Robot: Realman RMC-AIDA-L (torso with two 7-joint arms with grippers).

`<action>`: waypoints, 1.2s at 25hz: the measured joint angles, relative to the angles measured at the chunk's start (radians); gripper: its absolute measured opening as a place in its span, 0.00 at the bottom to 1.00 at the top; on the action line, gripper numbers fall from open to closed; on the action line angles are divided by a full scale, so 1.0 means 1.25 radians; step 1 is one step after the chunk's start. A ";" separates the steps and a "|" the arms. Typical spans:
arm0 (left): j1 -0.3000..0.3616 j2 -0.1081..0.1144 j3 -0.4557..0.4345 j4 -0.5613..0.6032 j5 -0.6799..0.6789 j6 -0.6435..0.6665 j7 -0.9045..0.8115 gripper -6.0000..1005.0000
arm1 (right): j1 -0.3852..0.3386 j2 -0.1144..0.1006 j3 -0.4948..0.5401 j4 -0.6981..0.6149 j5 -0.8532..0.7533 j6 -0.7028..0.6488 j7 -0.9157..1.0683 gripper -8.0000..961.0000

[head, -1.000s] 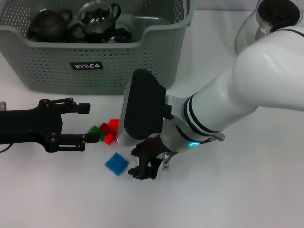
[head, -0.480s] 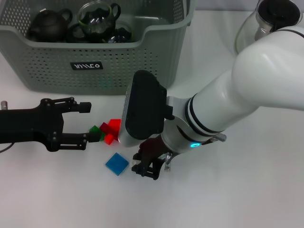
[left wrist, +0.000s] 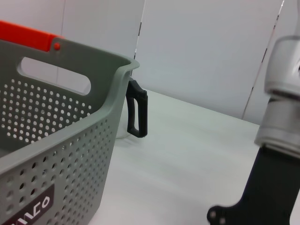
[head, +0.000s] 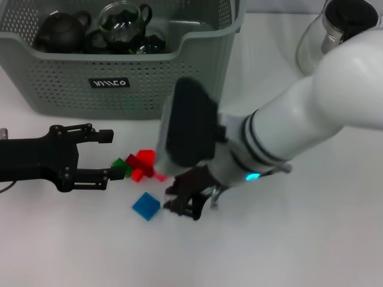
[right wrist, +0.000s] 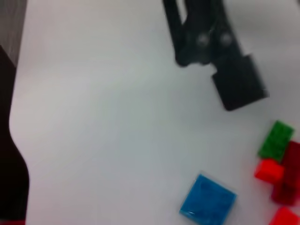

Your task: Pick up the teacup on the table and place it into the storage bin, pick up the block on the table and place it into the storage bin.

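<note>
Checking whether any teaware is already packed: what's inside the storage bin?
Inside the storage bin sit a dark teapot, a glass teapot and more dark teaware. Its front wall hides the floor and anything lower.

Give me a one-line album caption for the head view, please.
Right gripper hovers beside a blue block; the open left gripper waits by red and green blocks before the storage bin.

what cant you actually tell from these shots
- Right hand, head view: its own wrist housing and motion blur hide whether the fingers are open.
- Red blocks, head view: partly covered by the right arm; count unclear.
- Storage bin label: lettering too stylized to read surely.
- Glass jug: cut off by the edge.
</note>
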 joint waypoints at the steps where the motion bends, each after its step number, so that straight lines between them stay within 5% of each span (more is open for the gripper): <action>1: 0.000 0.000 0.000 0.001 0.000 0.001 0.000 0.82 | -0.016 0.000 0.029 -0.023 -0.016 -0.023 0.000 0.22; 10: 0.002 0.001 -0.010 0.003 -0.001 0.004 -0.002 0.82 | -0.130 -0.002 0.391 -0.341 -0.061 -0.358 -0.014 0.22; 13: 0.002 0.001 -0.011 0.001 -0.004 0.000 -0.001 0.82 | -0.109 -0.002 0.514 -0.437 0.013 -0.458 0.006 0.22; 17: 0.002 0.001 -0.011 0.000 -0.005 0.001 -0.004 0.82 | -0.031 -0.002 0.653 -0.458 0.102 -0.463 0.031 0.22; 22: -0.002 0.001 -0.011 0.000 -0.007 0.006 -0.005 0.82 | 0.122 0.000 0.695 -0.305 0.038 -0.307 0.033 0.22; 30: -0.006 -0.004 -0.009 -0.002 -0.005 0.000 -0.006 0.82 | 0.355 0.000 0.651 0.165 -0.087 0.058 -0.028 0.22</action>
